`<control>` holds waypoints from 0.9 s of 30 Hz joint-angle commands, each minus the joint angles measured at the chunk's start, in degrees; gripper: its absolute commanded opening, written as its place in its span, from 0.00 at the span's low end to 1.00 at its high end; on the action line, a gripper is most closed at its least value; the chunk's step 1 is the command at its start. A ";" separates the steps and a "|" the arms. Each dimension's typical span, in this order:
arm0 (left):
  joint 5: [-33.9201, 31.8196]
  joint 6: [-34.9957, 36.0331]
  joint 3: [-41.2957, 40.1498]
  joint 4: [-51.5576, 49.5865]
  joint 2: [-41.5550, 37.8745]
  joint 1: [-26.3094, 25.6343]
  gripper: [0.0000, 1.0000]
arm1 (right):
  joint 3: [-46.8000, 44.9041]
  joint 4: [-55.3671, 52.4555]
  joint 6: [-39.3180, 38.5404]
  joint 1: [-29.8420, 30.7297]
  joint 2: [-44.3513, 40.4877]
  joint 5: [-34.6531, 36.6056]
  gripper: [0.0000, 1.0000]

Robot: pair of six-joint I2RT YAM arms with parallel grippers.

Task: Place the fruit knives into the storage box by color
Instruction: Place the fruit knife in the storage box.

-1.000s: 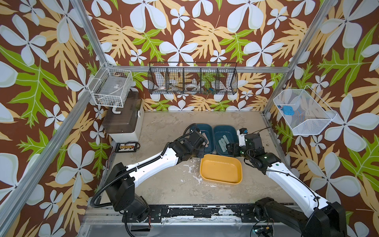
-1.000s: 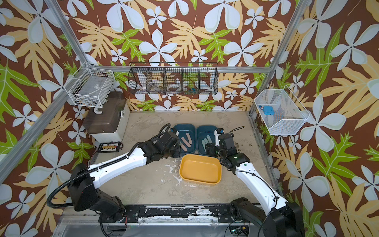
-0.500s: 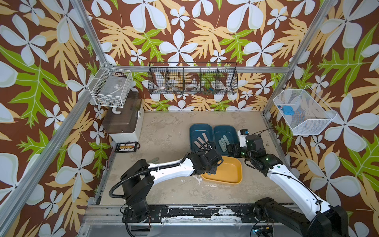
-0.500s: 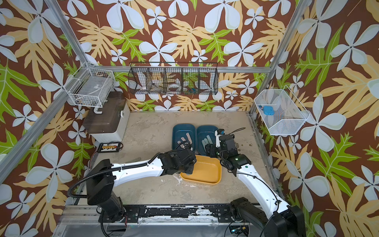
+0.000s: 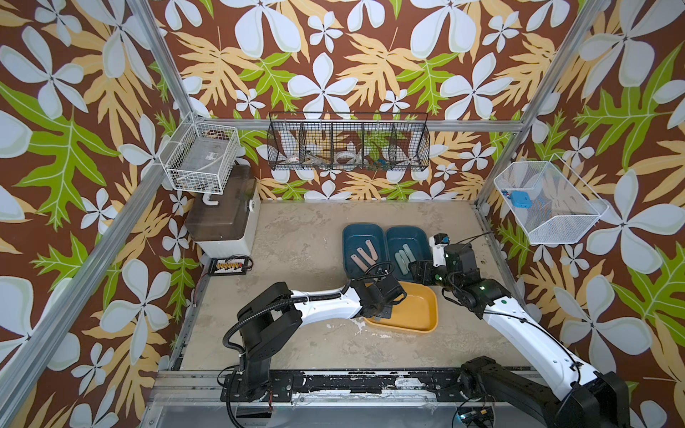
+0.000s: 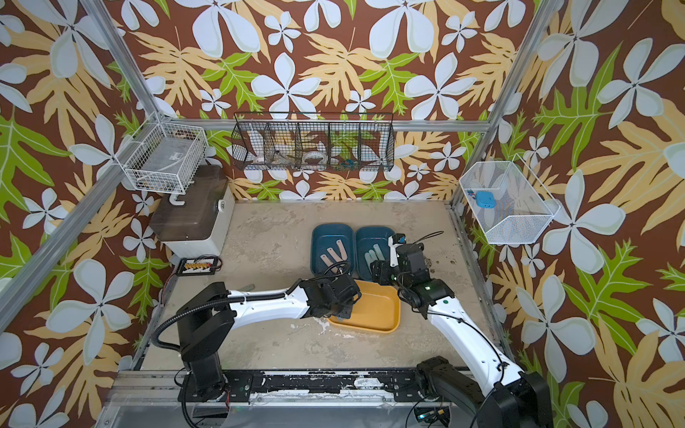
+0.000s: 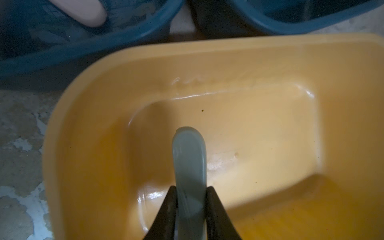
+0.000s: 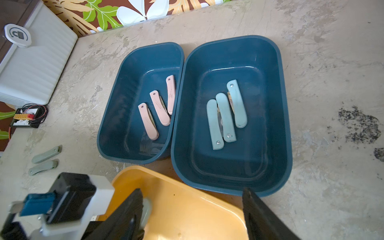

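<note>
My left gripper (image 7: 191,190) is shut on a grey-green fruit knife (image 7: 190,162), which hangs low inside the yellow storage box (image 7: 207,47) at its left end (image 5: 383,311). My right gripper (image 8: 192,193) stands open over the yellow box's (image 8: 187,207) far edge, with nothing between its fingers (image 5: 419,272). Behind it, one blue box (image 8: 116,116) holds three pink knives (image 8: 160,108) and the other blue box (image 8: 276,104) holds three light blue knives (image 8: 225,116). Two more grey-green knives (image 8: 44,162) lie on the table to the left.
A white appliance with a brown lid (image 5: 222,218) stands at the back left, with a small terminal block and wires (image 5: 230,265) in front of it. Wire baskets (image 5: 348,144) hang on the walls. Metal frame rails edge the table (image 5: 296,237).
My left arm has swung from beside the blue boxes toward the front, down to the yellow box's left end. The right arm has barely moved.
</note>
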 commanded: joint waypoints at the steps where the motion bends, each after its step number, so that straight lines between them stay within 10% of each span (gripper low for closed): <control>1: -0.94 -0.54 0.95 0.84 1.16 -0.10 0.27 | -0.03 0.84 0.00 0.07 -0.11 -0.85 0.76; 18: -7.32 0.99 5.23 -2.91 -6.53 0.83 0.63 | 1.37 0.73 1.62 0.03 -0.20 -3.45 0.76; 27: -9.71 -1.04 -8.15 -2.41 -27.49 15.07 0.76 | 4.08 5.01 3.67 2.42 3.61 -12.48 0.75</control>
